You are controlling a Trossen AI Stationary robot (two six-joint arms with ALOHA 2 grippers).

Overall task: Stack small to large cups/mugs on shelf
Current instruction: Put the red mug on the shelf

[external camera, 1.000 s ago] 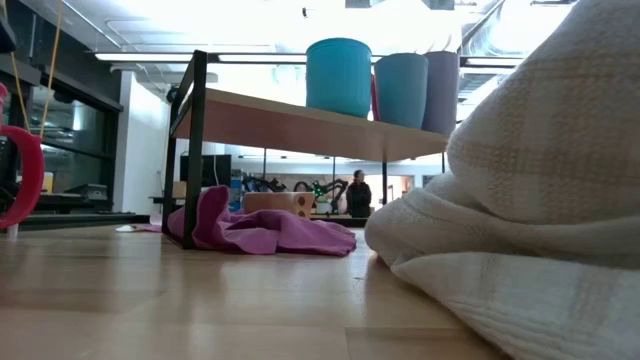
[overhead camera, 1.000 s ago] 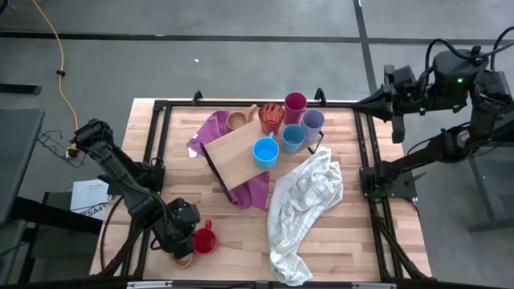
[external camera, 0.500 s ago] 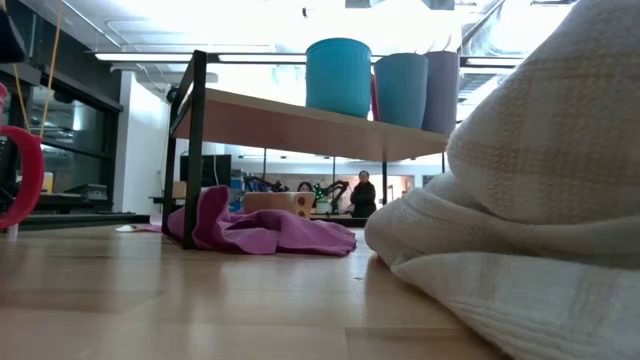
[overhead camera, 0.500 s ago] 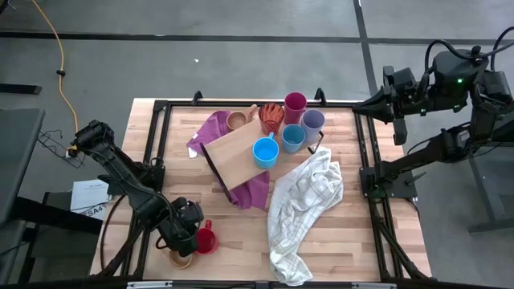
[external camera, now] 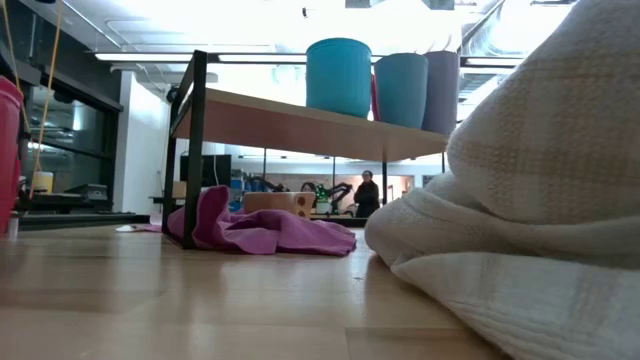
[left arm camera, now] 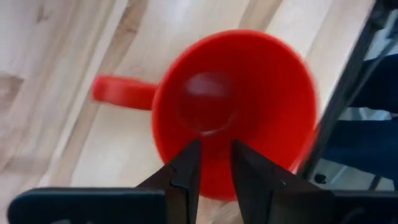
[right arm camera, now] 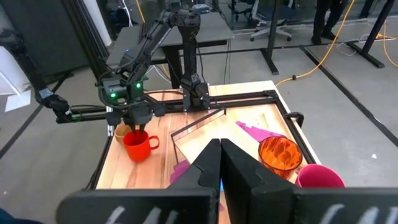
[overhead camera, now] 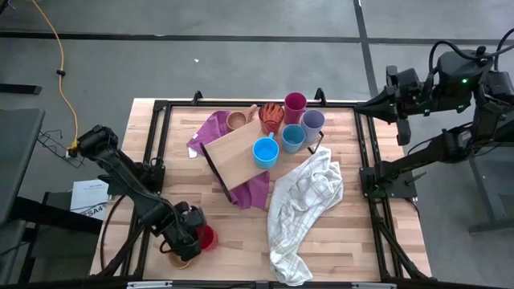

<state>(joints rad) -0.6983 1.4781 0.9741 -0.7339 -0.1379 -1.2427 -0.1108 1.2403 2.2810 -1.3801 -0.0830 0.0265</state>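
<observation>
While the red mug (left arm camera: 236, 112) sits at the table's near-left corner, well apart from the shelf (overhead camera: 238, 151):
Left gripper (left arm camera: 214, 163): fingers narrowly parted over the mug's opening, not yet gripping it.
Right gripper (right arm camera: 220, 163): clamped empty, parked beyond the table's far-right side.
Advice: grip firmly, lift straight, avoid the tan cup (overhead camera: 180, 261) beside it.

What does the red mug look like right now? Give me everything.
The red mug is glossy plastic, round and wide-mouthed, empty, with one loop handle sticking out sideways. It stands upright near the table's front left corner, beside a tan cup. The left gripper comes down from above, its dark fingers slightly parted over the mug's opening, not yet pinching it.
</observation>
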